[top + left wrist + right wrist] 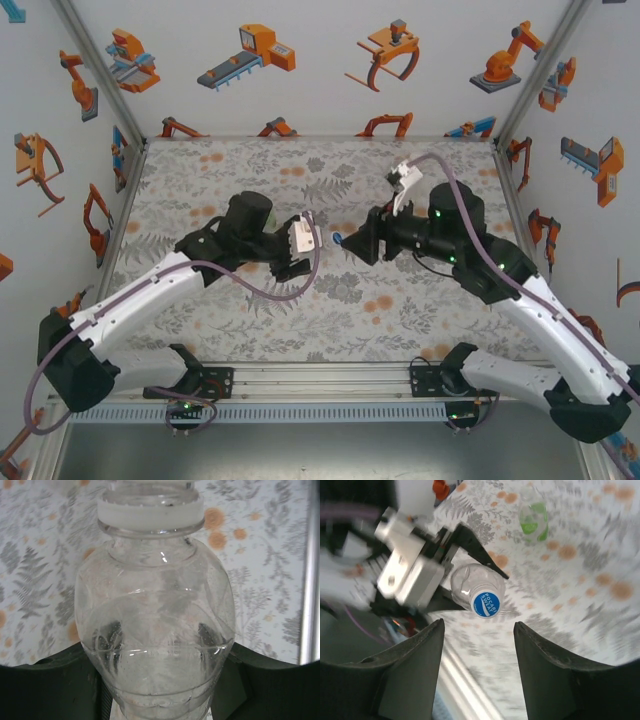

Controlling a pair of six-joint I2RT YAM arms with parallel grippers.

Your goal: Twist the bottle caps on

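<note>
Floral tabletop (pixel 400 310): left pincer (pixel 465 580) tight around bottle (pixel 155 630), right pincer (pixel 479 630) half-open.

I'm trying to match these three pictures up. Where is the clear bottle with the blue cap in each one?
Top external: clear bottle near the picture's centre.
Left wrist: the bottle large in the middle, gripped by the dark left fingers.
Right wrist: the bottle left of centre, blue cap facing the camera.
Shared landmark: the leaf-patterned table cover.

walls: white panels (pixel 320 90) covered in orange robot-arm cartoons
tabletop: grey fern-print cloth (pixel 330 320) with orange blobs
frame: aluminium corner posts (pixel 101 70)
</note>
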